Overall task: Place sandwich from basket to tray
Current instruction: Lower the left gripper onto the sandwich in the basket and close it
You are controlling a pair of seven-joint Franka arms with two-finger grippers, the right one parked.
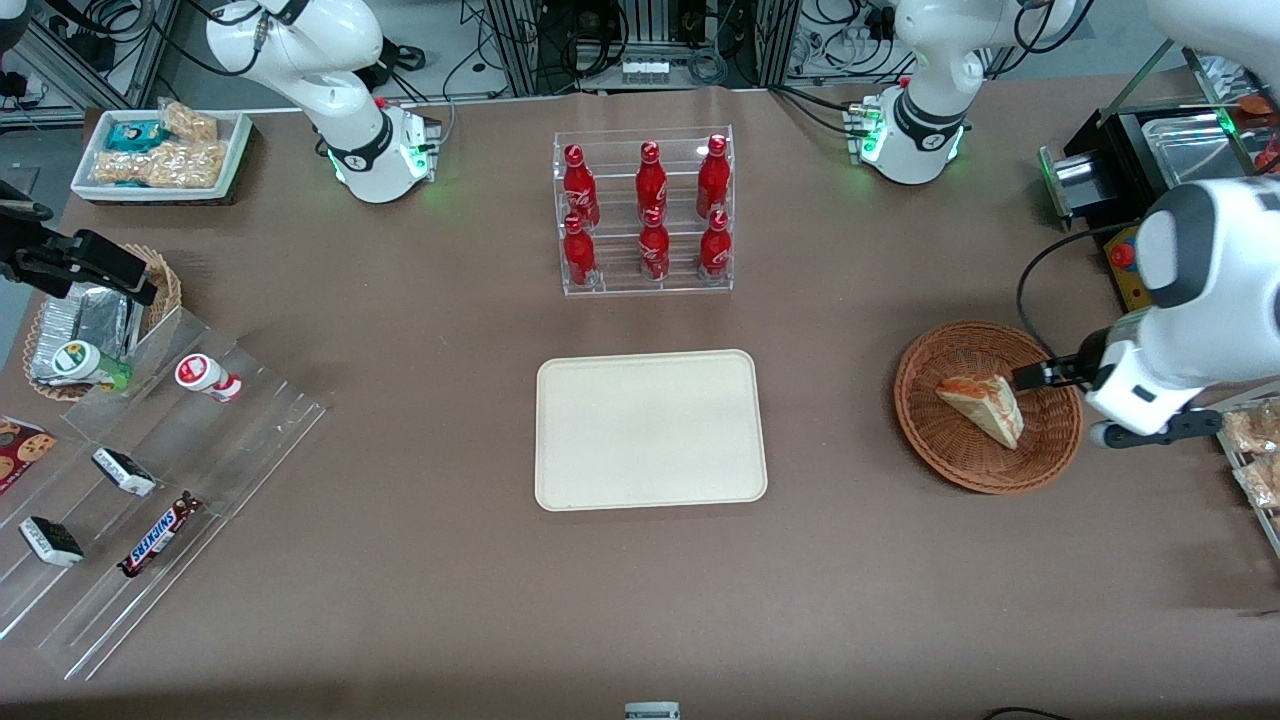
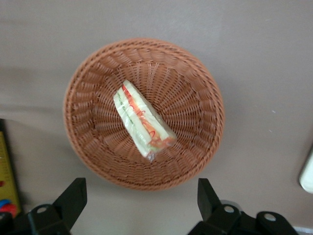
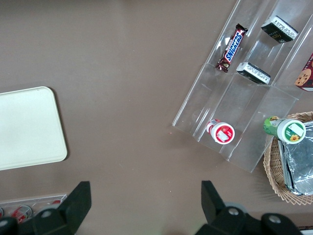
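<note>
Front view: sandwich (image 1: 983, 407) lies in basket (image 1: 935, 440) at right of frame; gripper (image 1: 1032, 376) hovers over the basket's rim; tray (image 1: 650, 429) bare at centre of table (image 1: 420, 560).
Left wrist view: jaws spread wide, released, above basket (image 2: 98, 73) holding sandwich (image 2: 143, 120).

The basket (image 2: 98, 161) is rough reddish-brown woven wicker; the tray (image 1: 650, 480) is smooth matt cream plastic. The sandwich (image 2: 143, 121) looks wrapped in glossy clear film. The table (image 1: 420, 560) is matt brown.
</note>
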